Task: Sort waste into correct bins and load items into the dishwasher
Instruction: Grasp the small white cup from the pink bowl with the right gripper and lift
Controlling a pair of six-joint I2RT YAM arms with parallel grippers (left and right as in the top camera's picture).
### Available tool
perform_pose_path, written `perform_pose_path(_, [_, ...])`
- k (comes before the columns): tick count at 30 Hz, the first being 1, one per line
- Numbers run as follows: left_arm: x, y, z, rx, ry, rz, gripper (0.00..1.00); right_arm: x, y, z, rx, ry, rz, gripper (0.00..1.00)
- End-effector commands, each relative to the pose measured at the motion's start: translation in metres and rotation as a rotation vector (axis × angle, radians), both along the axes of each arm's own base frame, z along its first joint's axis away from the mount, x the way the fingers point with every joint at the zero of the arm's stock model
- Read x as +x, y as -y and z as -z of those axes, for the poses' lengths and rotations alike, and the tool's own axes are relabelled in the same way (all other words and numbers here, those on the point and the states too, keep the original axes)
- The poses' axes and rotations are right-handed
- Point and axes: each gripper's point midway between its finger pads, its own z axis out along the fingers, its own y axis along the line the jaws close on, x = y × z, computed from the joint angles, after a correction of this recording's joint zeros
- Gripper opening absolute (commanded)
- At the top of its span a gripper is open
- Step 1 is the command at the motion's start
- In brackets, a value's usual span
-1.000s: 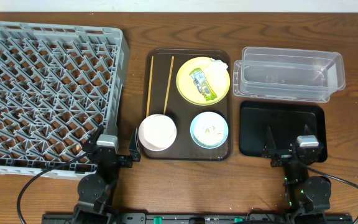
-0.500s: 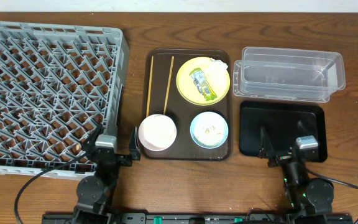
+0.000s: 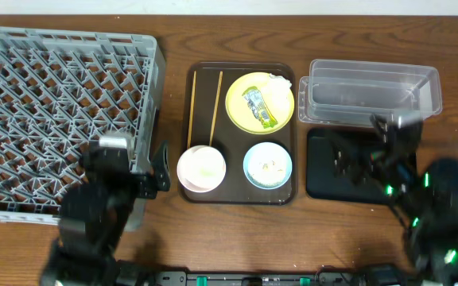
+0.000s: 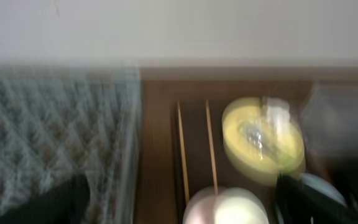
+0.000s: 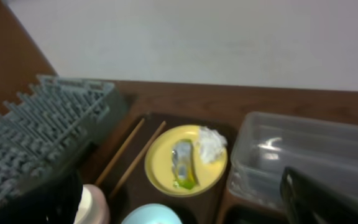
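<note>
– Left gripper [image 4: 179, 186]: spread or pinched?
– Spread wide and holding nothing. Its dark fingers fill both lower corners of the wrist view. Right gripper [image 5: 179, 183] is the same, with jaws well apart and empty.
– Where are they?
– Both arms are blurred overhead. The left one is between the rack [image 3: 62, 103] and the serving tray [image 3: 237, 137], at the tray's 8 o'clock. The right one hangs over the black tray [image 3: 324, 179].
– The waste?
– The wrapper [image 3: 258, 107], crumpled and shiny green-yellow, lies mid-plate. The tissue [image 3: 279, 79], a white wad, sits on the plate's rim at 1 o'clock. The rice [image 3: 269, 165], whitish bits, is inside the blue bowl [image 3: 250, 156].
– The dishes?
– All are on the serving tray. The plate [image 3: 241, 95], round, yellow and smooth, is at 1 o'clock. The blue bowl is at 5 and the white bowl [image 3: 189, 171] at 7. The chopsticks [image 3: 215, 103], thin pale wood, lie nearly parallel at 10, and their near ends reach the white bowl's rim.
– The containers?
– The rack is grey plastic, square and low-walled with a lattice floor, at the serving tray's 9 o'clock. The tub [image 3: 368, 99] is clear plastic and rectangular, at 2 o'clock. The black tray is flat and matte with rounded corners, at 4 o'clock, just beside the tub.
– The surroundings?
– The serving tray is dark brown with rounded corners. The table [image 3: 237, 40] is brown wood with visible grain. The wall [image 5: 197, 37] behind it is plain and pale.
</note>
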Motion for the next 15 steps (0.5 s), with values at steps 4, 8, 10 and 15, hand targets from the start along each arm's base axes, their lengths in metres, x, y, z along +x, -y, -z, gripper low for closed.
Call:
perform_pose_path(4, [0.009,0.024,-0.019,-0.01,-0.27,0.111,0.95,0.035,-0.059,-0.045,0.16,-0.245,-0.321,0.99])
perform_pose_path(8, [0.015,0.026,-0.009,0.001,-0.342,0.109,0.95,0.055,-0.081,-0.037,0.254,-0.325,-0.442,0.99])
perform_pose_path(10, [0.015,0.026,-0.005,0.005,-0.36,0.107,0.95,0.062,-0.09,-0.025,0.246,-0.352,-0.456,0.99])
perform_pose_path(15, [0.002,0.033,0.005,-0.025,-0.429,0.148,0.95,0.06,-0.126,0.049,0.087,-0.561,-0.404,0.99])
